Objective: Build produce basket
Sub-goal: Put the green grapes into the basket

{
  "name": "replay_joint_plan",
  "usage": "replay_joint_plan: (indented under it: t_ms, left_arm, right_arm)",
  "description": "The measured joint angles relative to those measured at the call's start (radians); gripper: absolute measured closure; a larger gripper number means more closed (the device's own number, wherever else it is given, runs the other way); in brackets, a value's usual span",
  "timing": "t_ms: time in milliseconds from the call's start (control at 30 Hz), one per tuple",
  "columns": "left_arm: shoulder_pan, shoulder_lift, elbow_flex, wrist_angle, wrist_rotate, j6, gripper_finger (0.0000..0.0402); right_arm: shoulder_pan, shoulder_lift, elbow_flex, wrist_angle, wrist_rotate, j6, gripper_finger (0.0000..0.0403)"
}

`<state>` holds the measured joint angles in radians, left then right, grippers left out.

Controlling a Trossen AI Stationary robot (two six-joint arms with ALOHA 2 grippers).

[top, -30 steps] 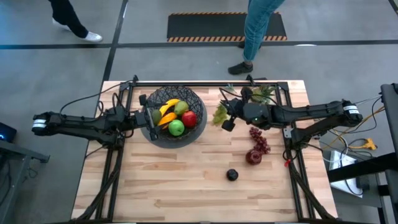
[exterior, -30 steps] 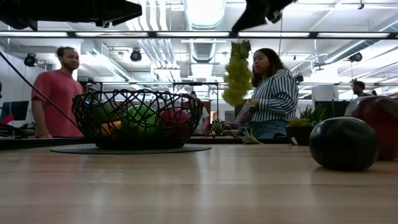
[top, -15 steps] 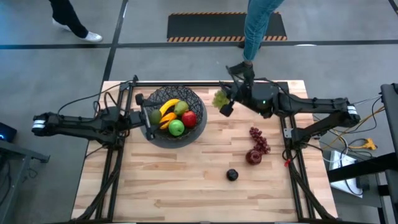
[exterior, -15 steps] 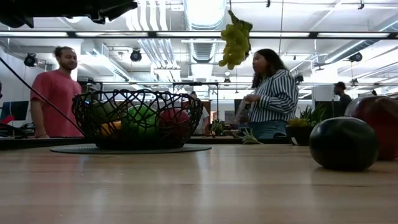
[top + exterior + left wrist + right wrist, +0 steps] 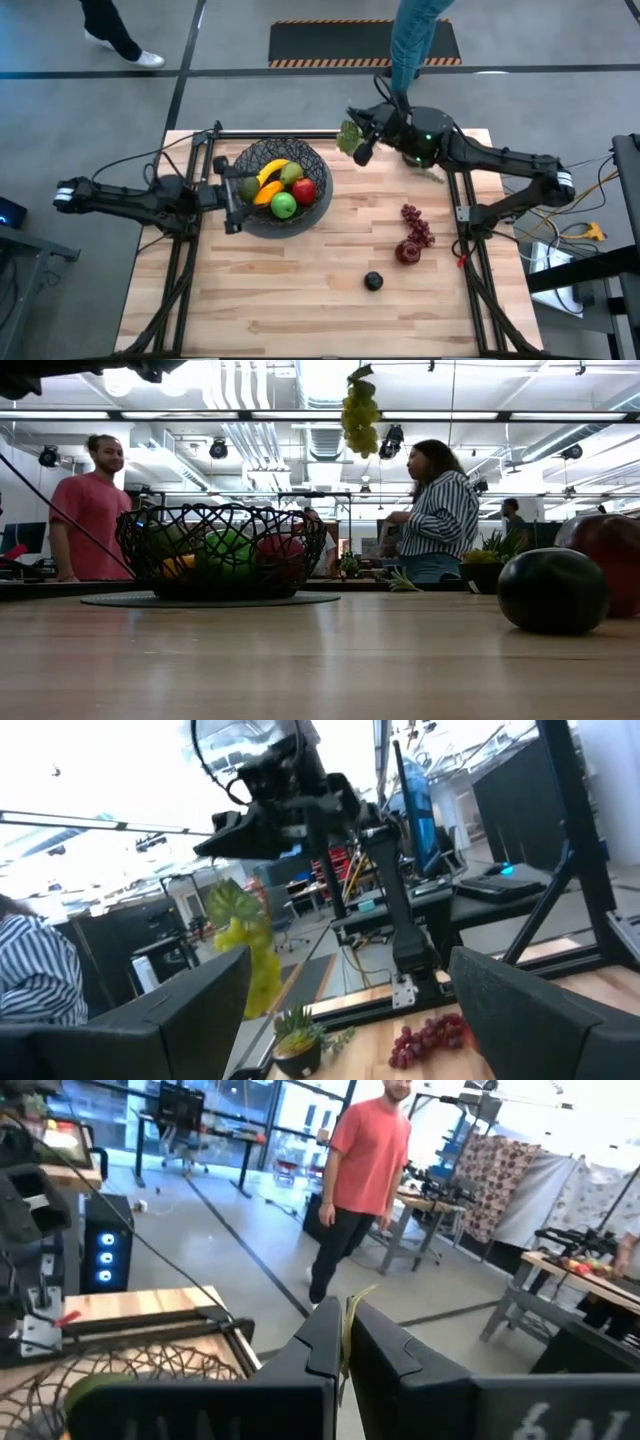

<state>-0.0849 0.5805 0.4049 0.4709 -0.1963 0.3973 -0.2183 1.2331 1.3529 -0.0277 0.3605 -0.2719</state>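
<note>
The black wire basket (image 5: 277,190) stands at the table's left middle and holds a banana, a pear, an avocado, a red apple and a green apple; it also shows in the low view (image 5: 222,550). My right gripper (image 5: 360,143) is shut on the green grapes (image 5: 349,137) high above the table, to the right of the basket near the far edge. The grapes hang at the top of the low view (image 5: 360,415). My left gripper (image 5: 231,192) is open by the basket's left rim. Dark red grapes (image 5: 417,224), a red apple (image 5: 407,251) and a small black fruit (image 5: 373,281) lie on the table. My right gripper pinches the thin stem (image 5: 346,1320) at the top of the green grape bunch between its two fingers. The fingers lie about level and point toward the table's left. The bunch (image 5: 250,945) hangs below the fingers, clear of the table.
A small potted plant (image 5: 295,1040) stands near the far right edge, mostly under my right arm. A metal frame (image 5: 300,133) runs along the far edge and the sides. People stand beyond the table (image 5: 437,510). Bare wood lies at the near left.
My right gripper has risen and gone toward the far edge and a little toward the table's left, still shut on the green grapes. The bunch hangs higher than before. My left gripper has risen a little beside the basket.
</note>
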Motion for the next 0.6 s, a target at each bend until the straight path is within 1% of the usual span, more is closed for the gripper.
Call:
replay_joint_plan:
  t_ms: [433,600]
  left_arm:
    - [-0.016,-0.023,-0.002,-0.001,0.000,-0.019,0.0079]
    - [-0.016,-0.027,-0.002,-0.001,-0.001,-0.023,0.0079]
  right_arm:
    - [-0.038,0.146,0.001,0.279,-0.005,-0.042,0.0394]
    - [-0.038,0.234,0.040,0.351,-0.004,-0.043,0.0394]
